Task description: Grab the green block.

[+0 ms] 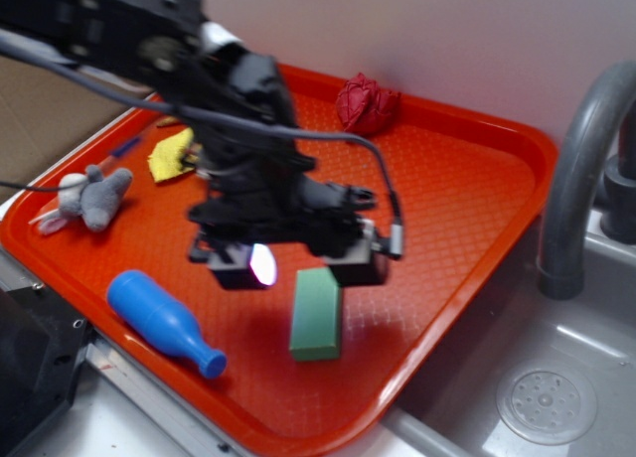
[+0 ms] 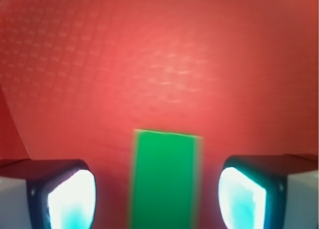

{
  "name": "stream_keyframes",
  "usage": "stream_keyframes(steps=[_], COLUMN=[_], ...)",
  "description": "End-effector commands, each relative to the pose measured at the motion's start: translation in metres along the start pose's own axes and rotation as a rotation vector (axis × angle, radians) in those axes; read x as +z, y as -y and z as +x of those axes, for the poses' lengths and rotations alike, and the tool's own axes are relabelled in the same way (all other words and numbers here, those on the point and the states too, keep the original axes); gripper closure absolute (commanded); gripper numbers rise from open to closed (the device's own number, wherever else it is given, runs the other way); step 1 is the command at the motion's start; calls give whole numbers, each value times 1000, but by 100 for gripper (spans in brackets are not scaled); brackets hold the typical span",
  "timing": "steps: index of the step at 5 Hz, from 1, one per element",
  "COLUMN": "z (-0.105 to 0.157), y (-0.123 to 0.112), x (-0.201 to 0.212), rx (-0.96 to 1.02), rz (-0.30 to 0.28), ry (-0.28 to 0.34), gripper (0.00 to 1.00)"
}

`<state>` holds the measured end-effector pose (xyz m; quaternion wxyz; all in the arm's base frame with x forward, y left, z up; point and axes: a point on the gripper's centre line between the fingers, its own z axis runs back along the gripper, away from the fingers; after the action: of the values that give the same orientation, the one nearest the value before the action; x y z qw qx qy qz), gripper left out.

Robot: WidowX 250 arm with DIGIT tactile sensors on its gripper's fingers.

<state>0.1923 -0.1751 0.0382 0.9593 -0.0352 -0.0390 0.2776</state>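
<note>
A red tray (image 1: 467, 199) with a raised rim holds everything here: one green block (image 1: 317, 314), one blue toy bottle (image 1: 164, 322), one grey plush mouse (image 1: 91, 199), one crumpled yellow cloth (image 1: 172, 157) and one dark red knotted ball (image 1: 367, 103). The green block lies flat on the tray's textured floor near the front rim, with the blue toy bottle lying on its side to the left, apart from it. The end effector (image 1: 298, 266) hangs just above the far end of the green block, its fingers (image 2: 70, 199) spread wide; in the wrist view the block sits between them with red tray showing on both sides, so nothing is pinched. The mouse and cloth rest at the tray's left, the ball at its back edge. To the right is one grey sink (image 1: 556, 397) with one curved faucet (image 1: 576, 169).
</note>
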Motion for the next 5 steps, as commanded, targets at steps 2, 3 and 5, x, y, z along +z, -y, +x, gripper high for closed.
stream_keyframes(steps=[2,3,5], z=[-3,21,103], y=[-3,-7,-28], x=[0,24,119], rx=[-115,-249,-499], rz=[-3,0,49], ry=[-65,-46,23], gripper=[100,100,100])
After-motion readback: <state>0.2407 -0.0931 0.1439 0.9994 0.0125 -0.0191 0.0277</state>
